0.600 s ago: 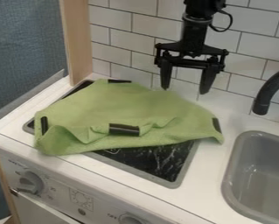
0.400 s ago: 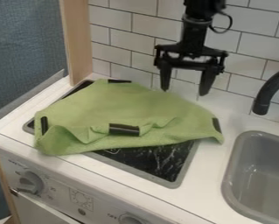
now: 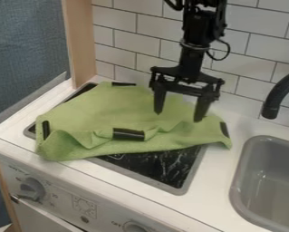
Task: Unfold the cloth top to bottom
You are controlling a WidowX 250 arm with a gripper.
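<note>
My pincer: fingers apart, above the green cloth.
Black middle tab: I should pinch one layer, easing it nearward.

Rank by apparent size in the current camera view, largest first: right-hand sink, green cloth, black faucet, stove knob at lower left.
1. Green cloth
2. Sink, though the frame cuts it off
3. Faucet, also cut off by the frame
4. Stove knob

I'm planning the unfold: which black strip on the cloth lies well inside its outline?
The middle strip on the green cloth, surrounded by fabric; the left strip, back strip and right strip sit near its edge.
</note>
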